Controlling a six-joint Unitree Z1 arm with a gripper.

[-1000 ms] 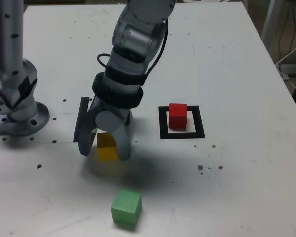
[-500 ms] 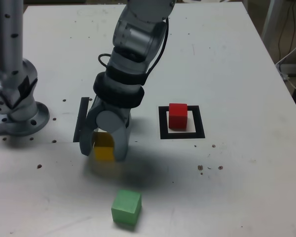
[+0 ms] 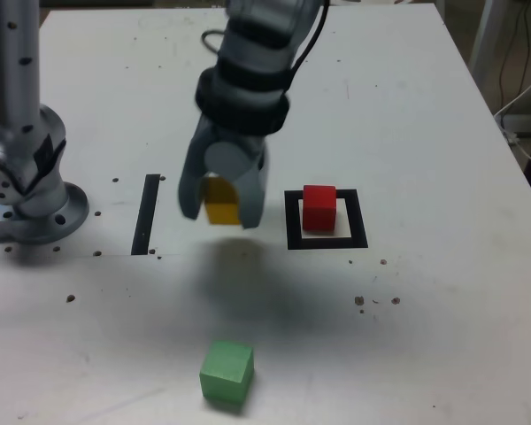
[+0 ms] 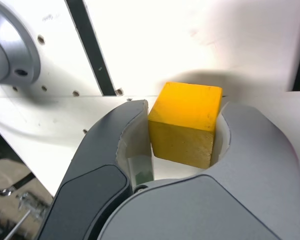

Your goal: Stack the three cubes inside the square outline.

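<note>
Yellow matte cube (image 3: 219, 202) now clamped in my pincer (image 3: 221, 211), lifted off the white desk (image 3: 425, 115) since a second ago; next, onto the red cube (image 3: 319, 207) inside the black square outline (image 3: 292, 232).

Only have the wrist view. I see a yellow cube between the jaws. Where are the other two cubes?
Observer: The red cube sits inside the square outline, toward its back edge.
Operator: And the green one?
Observer: The green cube lies alone on the table, near its front edge, well clear of the outline.
Operator: Is the yellow one off the table?
Observer: Yes. The gripper holds the yellow cube in the air, its shadow on the table below, at the exterior view's left of the red cube.
</note>
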